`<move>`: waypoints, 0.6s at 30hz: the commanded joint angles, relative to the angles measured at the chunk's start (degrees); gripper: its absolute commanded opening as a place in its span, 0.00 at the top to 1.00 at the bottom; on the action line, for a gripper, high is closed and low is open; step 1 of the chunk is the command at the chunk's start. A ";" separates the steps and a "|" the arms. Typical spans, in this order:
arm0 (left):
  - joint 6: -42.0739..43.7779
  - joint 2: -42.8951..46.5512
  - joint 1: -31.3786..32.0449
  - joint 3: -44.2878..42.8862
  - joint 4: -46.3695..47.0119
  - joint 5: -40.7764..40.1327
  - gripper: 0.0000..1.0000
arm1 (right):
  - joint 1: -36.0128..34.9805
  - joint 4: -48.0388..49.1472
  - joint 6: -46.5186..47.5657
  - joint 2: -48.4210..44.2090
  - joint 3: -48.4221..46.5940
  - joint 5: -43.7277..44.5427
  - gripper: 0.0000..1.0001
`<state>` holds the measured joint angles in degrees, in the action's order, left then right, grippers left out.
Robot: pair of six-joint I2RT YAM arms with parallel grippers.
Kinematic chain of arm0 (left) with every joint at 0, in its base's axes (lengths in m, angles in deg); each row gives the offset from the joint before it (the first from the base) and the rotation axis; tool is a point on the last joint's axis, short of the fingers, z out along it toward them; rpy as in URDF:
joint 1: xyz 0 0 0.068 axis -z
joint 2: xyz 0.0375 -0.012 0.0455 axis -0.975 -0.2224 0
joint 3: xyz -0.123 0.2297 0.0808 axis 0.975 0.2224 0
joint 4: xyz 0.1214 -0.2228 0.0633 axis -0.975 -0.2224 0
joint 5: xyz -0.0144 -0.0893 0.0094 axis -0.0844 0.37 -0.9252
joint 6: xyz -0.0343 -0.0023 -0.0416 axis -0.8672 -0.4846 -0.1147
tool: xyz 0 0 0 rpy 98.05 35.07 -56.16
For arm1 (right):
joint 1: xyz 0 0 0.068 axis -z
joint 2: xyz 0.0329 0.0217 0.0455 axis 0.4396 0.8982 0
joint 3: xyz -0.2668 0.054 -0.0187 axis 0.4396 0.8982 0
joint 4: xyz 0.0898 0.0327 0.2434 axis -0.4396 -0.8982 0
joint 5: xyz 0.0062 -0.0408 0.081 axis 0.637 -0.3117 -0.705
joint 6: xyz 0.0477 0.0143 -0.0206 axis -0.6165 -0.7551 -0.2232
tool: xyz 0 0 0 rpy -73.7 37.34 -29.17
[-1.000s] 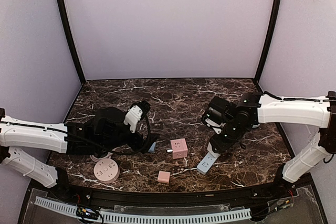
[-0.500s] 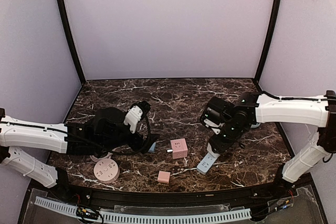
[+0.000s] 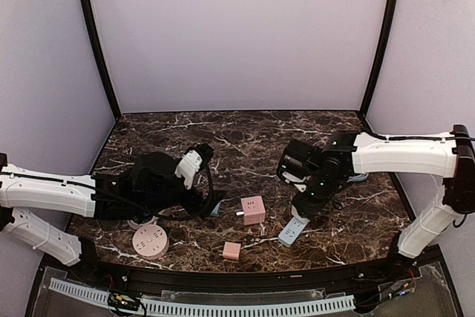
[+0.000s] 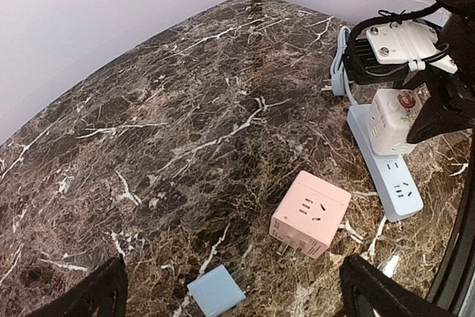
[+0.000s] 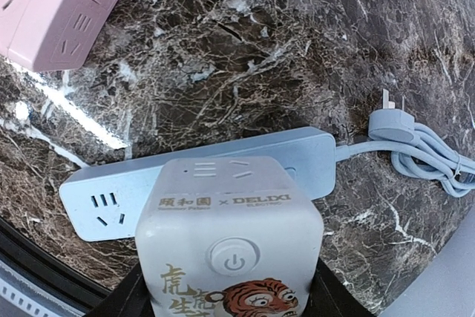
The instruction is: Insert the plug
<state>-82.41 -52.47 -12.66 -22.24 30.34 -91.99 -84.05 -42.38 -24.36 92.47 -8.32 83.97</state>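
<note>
Right wrist view: the right fingers point(image 5: 132, 301) pinch the white cube adapter point(image 5: 230, 235) from both sides at the lower centre of the frame. It hangs directly over the blue power strip point(image 5: 104, 202), which lies flat on the table point(image 5: 245, 72). We judge that it is held upright so that its hidden pins can meet a socket below; whether they touch, we cannot tell. In the left wrist view the left fingers point(image 4: 93, 295) stand spread wide at the lower corners and hold nothing, near the pink cube point(image 4: 312, 209).
</note>
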 commanded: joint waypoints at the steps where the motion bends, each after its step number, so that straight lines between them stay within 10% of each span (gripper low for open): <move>1: 0.57 1.17 -0.21 1.18 0.47 0.88 0.00 | -2.64 6.17 -0.58 4.44 0.17 -11.49 1.00; 18: 0.55 1.81 -0.22 1.52 0.47 0.95 0.00 | -4.85 6.11 -1.32 3.52 -3.98 -14.45 1.00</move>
<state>-82.39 -52.34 -12.66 -21.73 30.36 -91.46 -86.59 -42.60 -24.65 95.29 -12.12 79.58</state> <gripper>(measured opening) 0.996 0.562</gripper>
